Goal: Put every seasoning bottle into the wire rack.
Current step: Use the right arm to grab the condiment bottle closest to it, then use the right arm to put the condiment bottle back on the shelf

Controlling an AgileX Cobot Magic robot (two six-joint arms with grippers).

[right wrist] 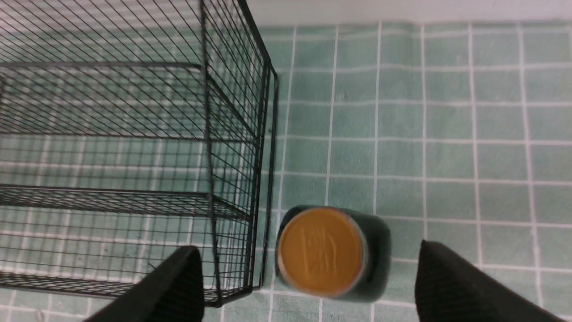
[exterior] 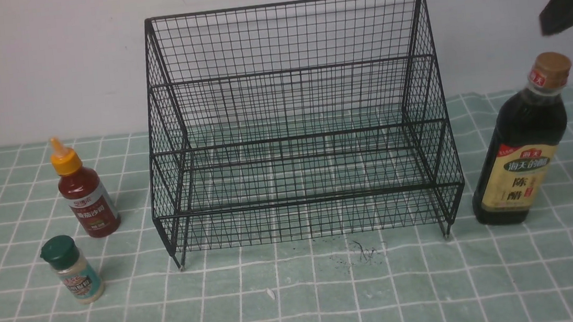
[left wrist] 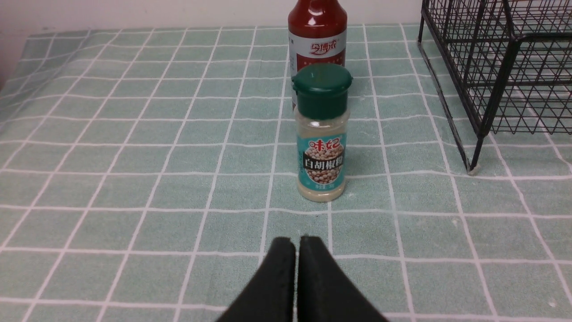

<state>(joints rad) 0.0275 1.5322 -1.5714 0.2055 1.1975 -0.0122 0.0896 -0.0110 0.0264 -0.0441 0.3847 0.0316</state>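
The black wire rack (exterior: 294,128) stands empty in the middle of the table. The tall dark vinegar bottle (exterior: 524,148) stands upright just right of it. The red sauce bottle (exterior: 84,193) and the green-capped shaker (exterior: 73,271) stand upright left of it. My right gripper (exterior: 566,8) hovers above the vinegar bottle. In the right wrist view this gripper (right wrist: 308,252) is open, its fingers on either side of the tan cap (right wrist: 321,250) and well above it. My left gripper (left wrist: 296,243) is shut and empty, a short way in front of the shaker (left wrist: 321,134), with the red bottle (left wrist: 317,33) behind it.
A green checked cloth (exterior: 299,296) covers the table, with a white wall behind. The rack's side (right wrist: 210,134) stands close beside the vinegar bottle. The rack's corner leg (left wrist: 476,156) is off to one side of the shaker. Small dark specks (exterior: 364,253) lie before the rack.
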